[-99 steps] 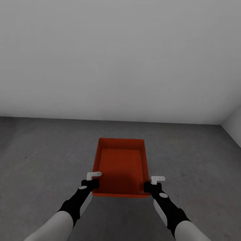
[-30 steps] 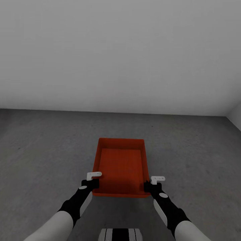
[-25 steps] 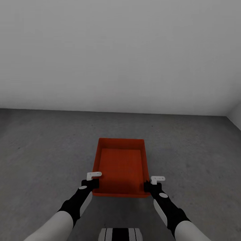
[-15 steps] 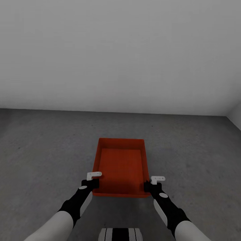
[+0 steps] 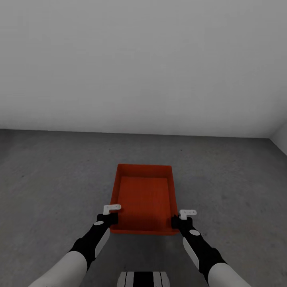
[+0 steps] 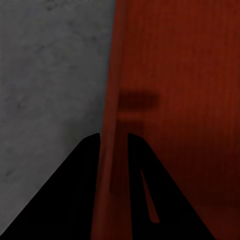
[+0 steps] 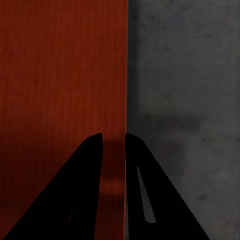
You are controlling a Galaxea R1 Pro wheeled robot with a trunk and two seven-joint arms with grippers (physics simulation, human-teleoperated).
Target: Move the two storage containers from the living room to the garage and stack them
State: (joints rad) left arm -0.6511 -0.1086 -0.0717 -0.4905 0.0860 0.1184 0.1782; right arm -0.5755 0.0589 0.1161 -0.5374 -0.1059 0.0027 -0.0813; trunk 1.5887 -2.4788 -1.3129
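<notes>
One orange-red storage container (image 5: 144,197) is held in front of me above the dark grey concrete floor (image 5: 52,187) of the garage. My left gripper (image 5: 110,218) is shut on its near left wall, and my right gripper (image 5: 178,221) is shut on its near right wall. In the left wrist view the container's wall (image 6: 112,130) passes between the two black fingers (image 6: 75,175). The right wrist view shows the other wall (image 7: 117,100) clamped between its fingers (image 7: 150,180) the same way. The container is open-topped and empty.
A plain white wall (image 5: 143,63) stands ahead, meeting the floor a short way beyond the container. A second white wall (image 5: 281,139) starts at the far right corner. My base (image 5: 143,279) shows at the lower edge.
Since 3.3 s ago the view has shifted slightly, bringing my base into sight. Over the last second nothing has moved; both grippers keep their hold on the container.
</notes>
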